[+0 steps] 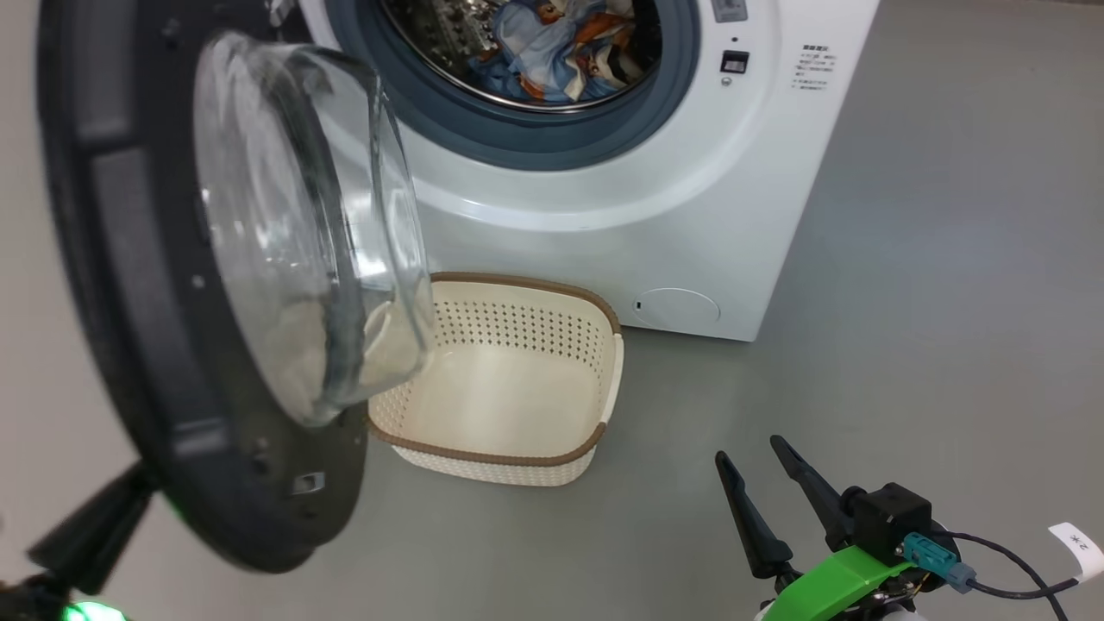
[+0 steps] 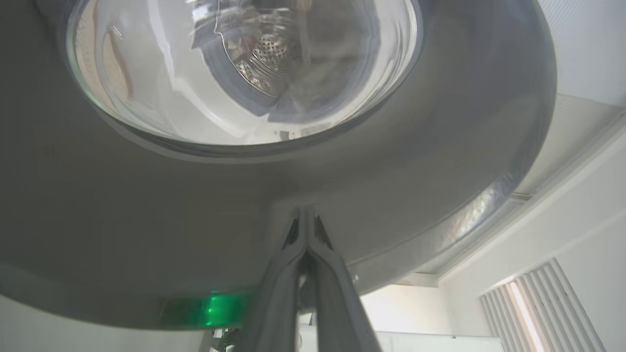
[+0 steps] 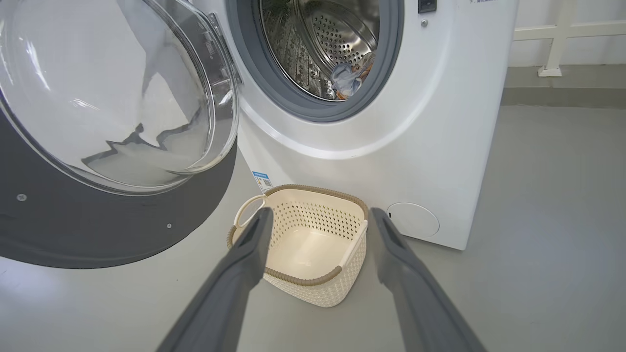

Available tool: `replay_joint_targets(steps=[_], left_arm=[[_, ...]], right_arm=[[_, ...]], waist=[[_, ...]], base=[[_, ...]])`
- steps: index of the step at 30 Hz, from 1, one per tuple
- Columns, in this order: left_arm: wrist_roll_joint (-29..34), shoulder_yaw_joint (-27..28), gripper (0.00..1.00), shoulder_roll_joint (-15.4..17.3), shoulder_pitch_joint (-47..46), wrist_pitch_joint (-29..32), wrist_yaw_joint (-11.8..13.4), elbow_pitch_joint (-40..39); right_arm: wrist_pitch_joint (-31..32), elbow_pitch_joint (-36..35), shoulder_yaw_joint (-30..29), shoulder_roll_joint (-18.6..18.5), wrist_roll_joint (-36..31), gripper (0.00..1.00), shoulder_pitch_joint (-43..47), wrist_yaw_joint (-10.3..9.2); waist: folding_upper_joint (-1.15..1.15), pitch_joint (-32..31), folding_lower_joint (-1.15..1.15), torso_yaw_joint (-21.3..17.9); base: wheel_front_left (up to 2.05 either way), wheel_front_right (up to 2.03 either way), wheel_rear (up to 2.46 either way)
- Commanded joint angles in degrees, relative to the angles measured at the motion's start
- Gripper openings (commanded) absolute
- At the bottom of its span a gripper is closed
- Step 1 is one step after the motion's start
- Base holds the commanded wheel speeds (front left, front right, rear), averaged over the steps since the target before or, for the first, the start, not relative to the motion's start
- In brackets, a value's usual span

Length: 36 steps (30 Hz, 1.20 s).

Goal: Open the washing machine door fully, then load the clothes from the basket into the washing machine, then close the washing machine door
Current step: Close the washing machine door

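Washing machine door (image 1: 112,259) is standing wide open at 9 o'clock in the head view, with its glass bowl (image 1: 293,224) hanging over the left end of the basket (image 1: 492,455). Left gripper (image 2: 306,220), at 7 o'clock, is pointing its closed, empty jaws tip-first at the door's glossy outer rim and appears to be touching it. The basket is sitting empty on the floor (image 1: 862,388) at centre, just in front of the washing machine (image 1: 604,198). Clothes (image 1: 561,47) are lying inside the drum (image 1: 431,34) at 12 o'clock. Right gripper (image 1: 749,450), at 5 o'clock, is holding its jaws spread and empty, well apart from the door.

CAUTION: Closing the door is judged to be the remaining step.
- The closed tips are bearing on a slick, curved surface. A slip during the push could leave the door unlatched.
- Fabric is lying near the grey ring (image 1: 517,147) and could get pinched under the glass.
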Motion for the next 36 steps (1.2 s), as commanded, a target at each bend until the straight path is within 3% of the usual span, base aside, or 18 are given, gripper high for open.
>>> replay_joint_targets(steps=[1,7,12,24,36], left_arm=[[-0.32,0.38,0.0,0.29,0.23,1.35,0.06,-3.21],[-0.88,-2.87,0.0,-4.24,2.38,0.65,-0.65,-8.43],[-0.74,-6.33,0.0,-5.69,2.12,-2.18,-2.53,-9.29],[-4.61,-13.61,0.0,-6.18,-4.75,-10.55,-8.6,-4.43],[-4.59,-17.56,0.0,-6.19,-12.62,-14.67,-10.16,-2.43]], right_arm=[[-0.28,-1.19,1.43,0.39,0.87,1.0,-1.01,0.16],[-0.28,-1.16,1.14,0.46,0.87,1.0,-1.26,0.16],[-0.28,-1.31,0.78,0.49,0.57,1.0,-1.54,0.16],[-0.28,-1.7,0.87,0.61,0.52,1.0,-2.56,0.16],[-0.28,-2.29,0.81,0.79,0.81,1.0,-3.76,0.16]], waist=[[0.0,0.32,0.0,-0.85],[0.0,1.16,0.0,-3.29],[0.0,2.02,0.0,-5.87],[0.0,4.64,0.0,-12.29],[0.0,8.33,0.0,-19.77]], base=[[0.0,0.0,0.0],[0.0,0.0,0.0],[0.0,0.0,0.0],[0.0,0.0,0.0],[0.0,0.0,0.0]])
